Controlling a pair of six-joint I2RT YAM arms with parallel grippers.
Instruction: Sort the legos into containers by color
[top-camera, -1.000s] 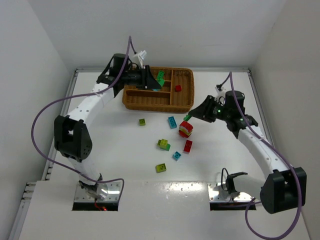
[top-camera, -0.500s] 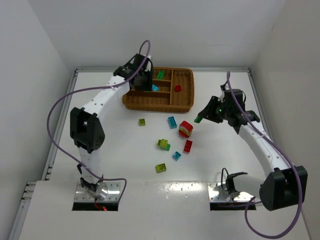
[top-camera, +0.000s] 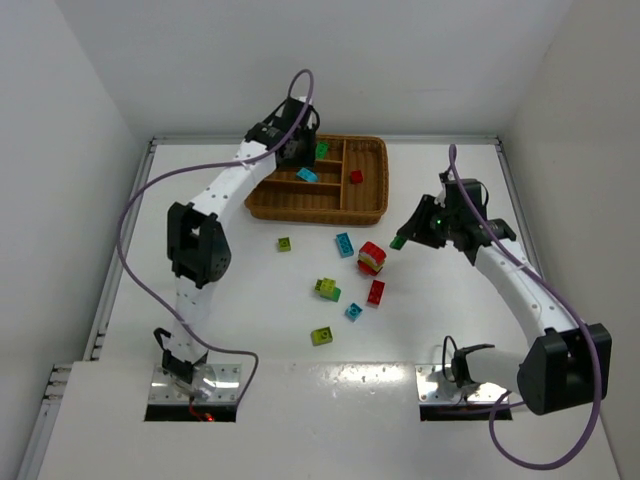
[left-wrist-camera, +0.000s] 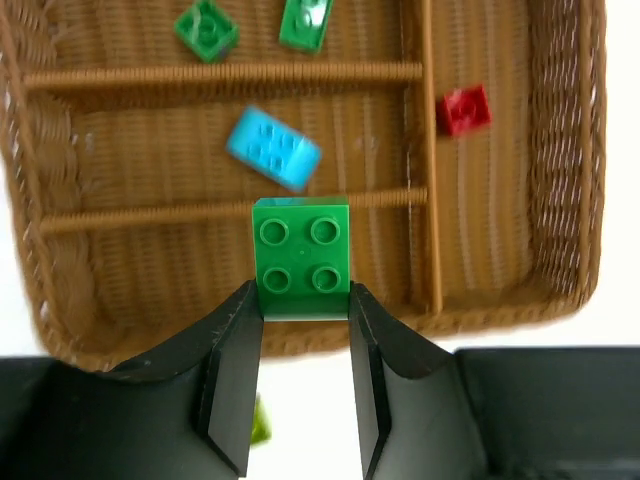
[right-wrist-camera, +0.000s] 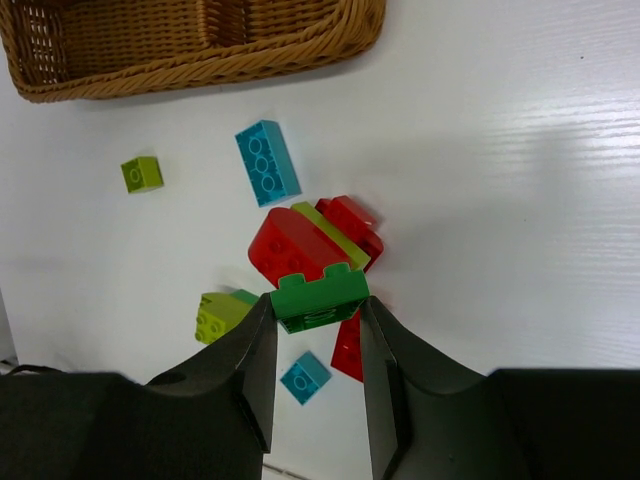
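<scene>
tray (top-camera: 315, 213): far centre | loose legos (top-camera: 372, 258): on table (top-camera: 250, 300), before tray

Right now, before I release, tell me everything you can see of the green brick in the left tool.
The green brick is a square two-by-two lego of glossy plastic, its four round studs facing the wrist camera. The left tool is shut on it, dark fingers pinching two opposite sides near the lower edge. It hangs level over the wicker tray, in line with the divider between the middle and near compartments. Nothing else touches it.
</scene>
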